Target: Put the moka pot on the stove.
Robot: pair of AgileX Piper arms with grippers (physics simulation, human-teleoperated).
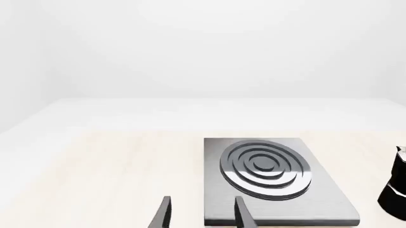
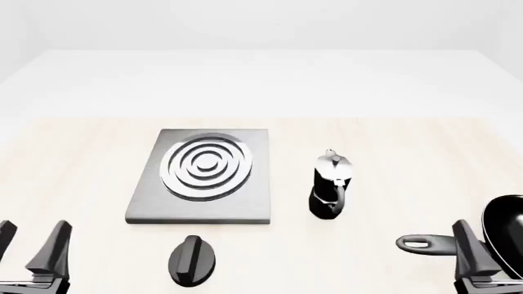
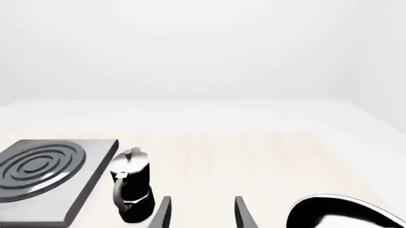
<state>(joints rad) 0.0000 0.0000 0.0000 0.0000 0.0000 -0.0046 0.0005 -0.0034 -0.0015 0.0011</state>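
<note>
Stove [image 2: 204, 177]: flat rigid slab, ring burner bare; long axis 12 to 6.
Moka pot [image 2: 329, 184]: on the table, at 3 o'clock of the stove, apart. Upright, handle toward 6. Likely rigid, top-heavy; take the handle or body.
Right gripper [image 3: 201, 212]: fingers spread, holding nothing.
Left gripper [image 1: 201, 212]: likewise spread, unladen.

Place: simulated kitchen mock-up | Evidence: pale wood-grain bench [image 2: 82, 159] set in a blank white room | flat grey stove slab with silver ring burner [image 2: 204, 174], black moka pot with silver lid [image 2: 329, 184], black frying pan [image 2: 506, 233], black oval knob [image 2: 193, 260] are seen.
</note>
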